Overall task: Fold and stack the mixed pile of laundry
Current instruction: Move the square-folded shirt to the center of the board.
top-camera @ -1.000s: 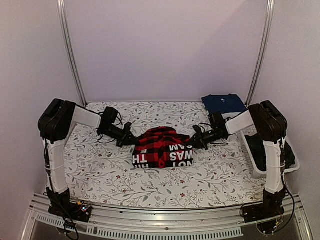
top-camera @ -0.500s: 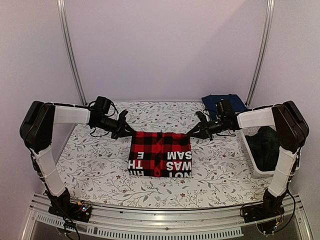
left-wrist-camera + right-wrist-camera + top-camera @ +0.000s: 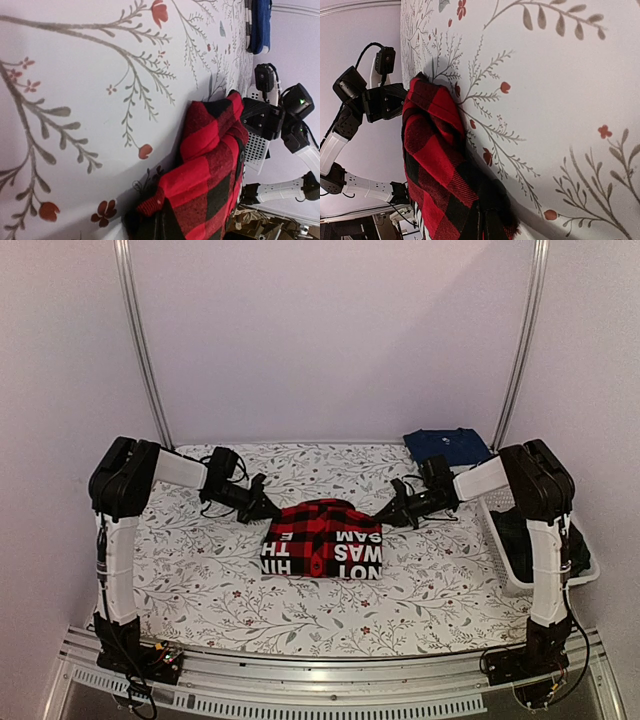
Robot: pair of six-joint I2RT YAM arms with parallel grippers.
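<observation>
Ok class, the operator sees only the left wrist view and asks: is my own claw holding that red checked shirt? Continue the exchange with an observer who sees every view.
Observer: Yes; from above, the left claw is shut on the red checked shirt at its far left corner.
Operator: What's on its near side?
Observer: Big white letters on black bands.
Operator: And inside the basket?
Observer: The white basket holds a dark garment.

1. The red-and-black checked flannel shirt [image 3: 210, 175] lies bunched near the centre of the floral table cloth [image 3: 75, 75].
2. The right gripper [image 3: 247, 108] meets the shirt's far edge at 3 o'clock.
3. The navy folded garment [image 3: 260, 25] lies at 1 o'clock.
</observation>
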